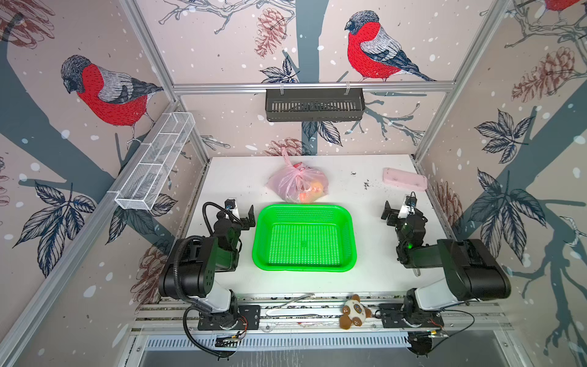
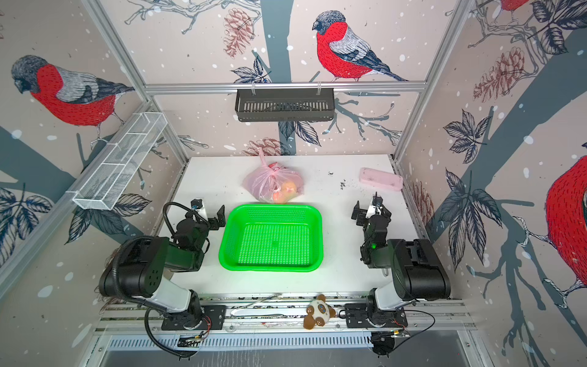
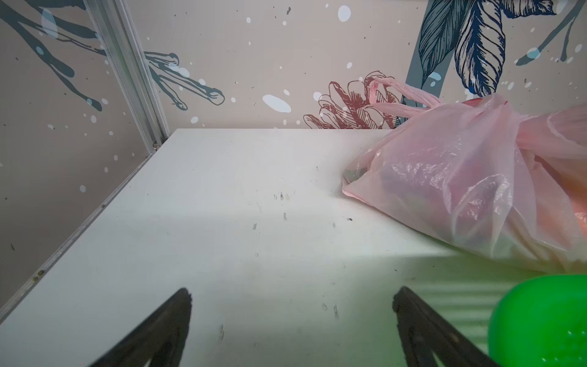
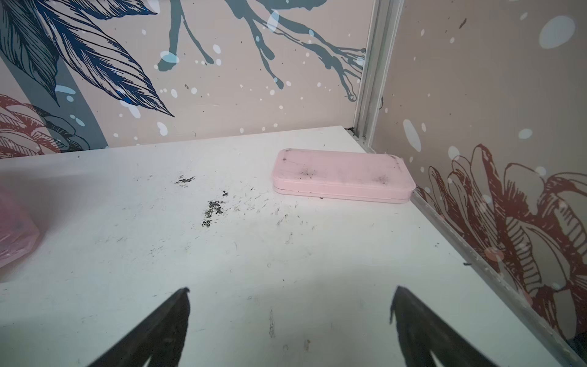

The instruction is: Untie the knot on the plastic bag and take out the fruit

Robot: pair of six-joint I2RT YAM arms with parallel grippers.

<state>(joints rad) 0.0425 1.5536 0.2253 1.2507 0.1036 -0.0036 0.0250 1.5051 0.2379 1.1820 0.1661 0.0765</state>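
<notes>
The pink plastic bag (image 1: pixel 290 184) (image 2: pixel 265 186) lies tied at the back middle of the white table, just behind the green basket (image 1: pixel 305 209) (image 2: pixel 273 209). Its knot (image 1: pixel 299 169) (image 2: pixel 273 170) sits on top, with one handle tail pointing up toward the back wall. Orange fruit (image 1: pixel 313 190) (image 2: pixel 287 190) shows through the plastic; the other fruit is hidden. My left gripper (image 1: pixel 241 208) (image 2: pixel 209 209) (image 3: pixel 292 298) stands open and empty left of the basket, short of the bag (image 3: pixel 460 184). Open and empty too, my right gripper (image 1: pixel 399 205) (image 2: pixel 367 206) (image 4: pixel 289 298) stands right of the basket.
A pale-pink case (image 1: pixel 405 179) (image 4: pixel 343 176) lies at the back right by the wall. A brown-and-white plush toy (image 1: pixel 354 311) rests on the front rail. A black basket (image 1: pixel 314 105) hangs on the back wall, a white wire rack (image 1: pixel 155 162) on the left wall.
</notes>
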